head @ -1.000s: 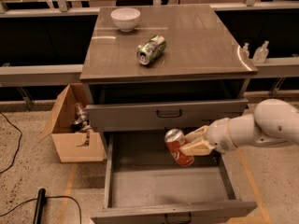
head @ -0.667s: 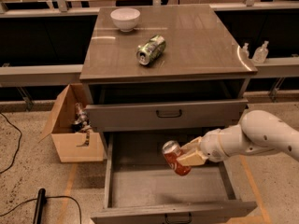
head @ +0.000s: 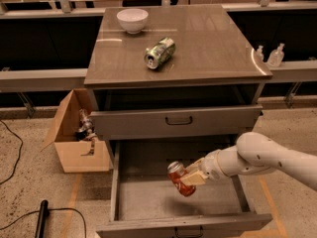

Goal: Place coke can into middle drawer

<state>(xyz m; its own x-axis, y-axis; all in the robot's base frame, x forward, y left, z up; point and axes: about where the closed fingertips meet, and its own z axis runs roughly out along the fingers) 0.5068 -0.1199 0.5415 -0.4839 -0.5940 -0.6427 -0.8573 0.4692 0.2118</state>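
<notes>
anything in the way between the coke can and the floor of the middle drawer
Nothing visible. The pincer holds the coke can tilted above the open middle drawer, and no object shows on the floor beneath it. The green can and bowl sit up on the cabinet top.

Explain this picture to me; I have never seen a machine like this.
One camera looks down at the front of a grey cabinet. The white limb entering from the right is a robot arm. The pincer at its tip grips a red coke can, tilted, over the floor of the open middle drawer. The drawer above is shut. On the cabinet's top are a white bowl and a green-and-silver can lying on its side. A cardboard box sits on the floor at the picture's left.
</notes>
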